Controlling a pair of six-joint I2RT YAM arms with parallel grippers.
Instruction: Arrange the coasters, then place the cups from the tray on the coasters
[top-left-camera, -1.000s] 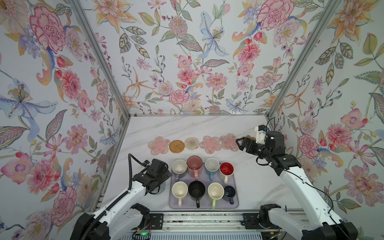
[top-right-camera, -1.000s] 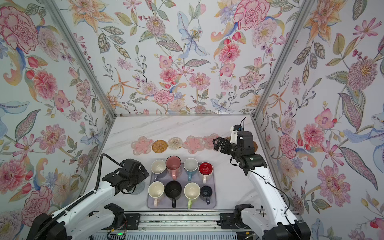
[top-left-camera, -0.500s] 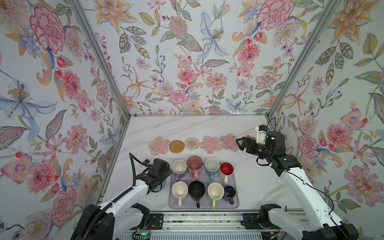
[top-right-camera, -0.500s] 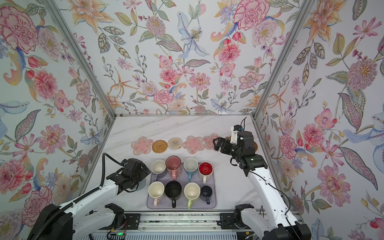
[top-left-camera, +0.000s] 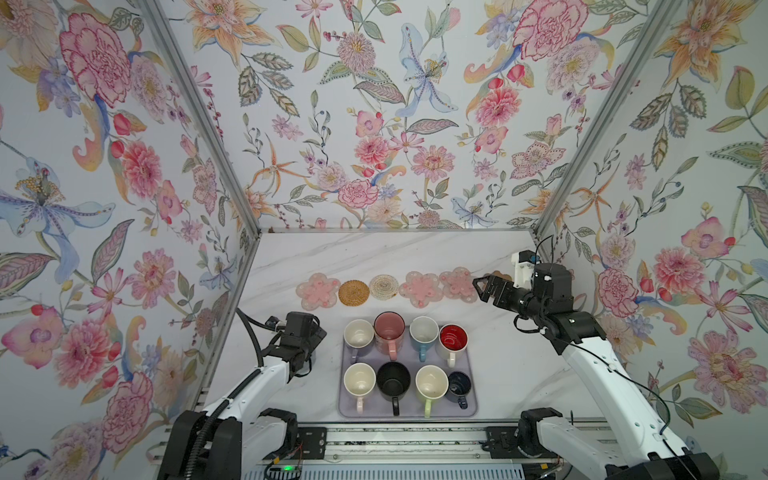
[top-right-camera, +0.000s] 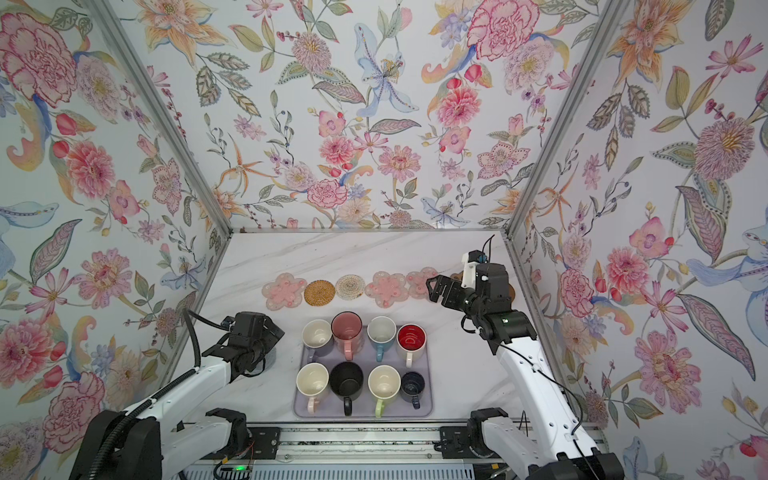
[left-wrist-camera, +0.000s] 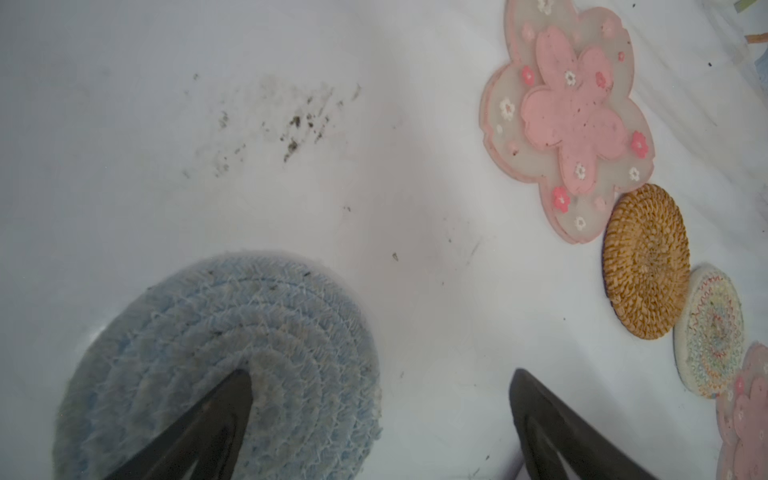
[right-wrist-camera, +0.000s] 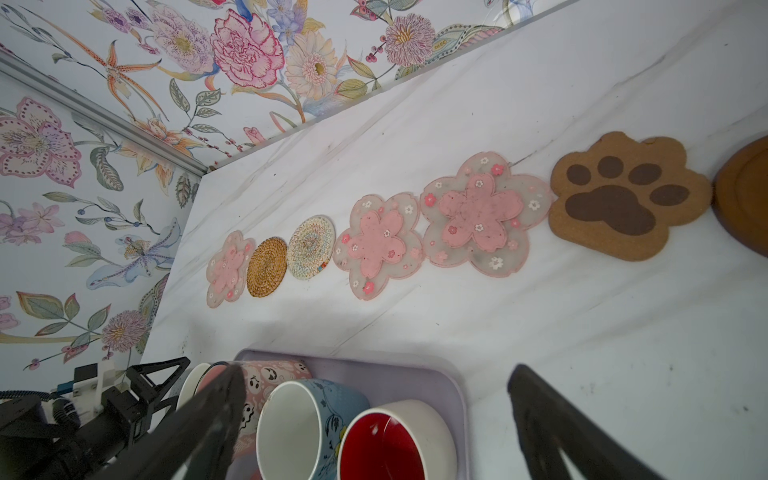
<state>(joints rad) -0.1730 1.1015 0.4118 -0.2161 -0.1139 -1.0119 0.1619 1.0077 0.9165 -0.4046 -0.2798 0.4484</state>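
Eight cups, a black cup (top-left-camera: 393, 377) among them, stand upright in two rows of four on the lavender tray (top-left-camera: 376, 410) at the front of the desk (top-left-camera: 519, 374). Seven coasters lie in a line behind it, from a pink flower (top-left-camera: 318, 291) at the left end to the brown paw (right-wrist-camera: 627, 197) and brown disc (right-wrist-camera: 744, 199) at the right. The light blue knitted coaster (left-wrist-camera: 187, 332) lies apart, left of the tray, under the left gripper (left-wrist-camera: 380, 374), whose jaws stand wide, one finger over the mat. The right gripper (top-left-camera: 486, 289), spread and empty, hovers at the paw end.
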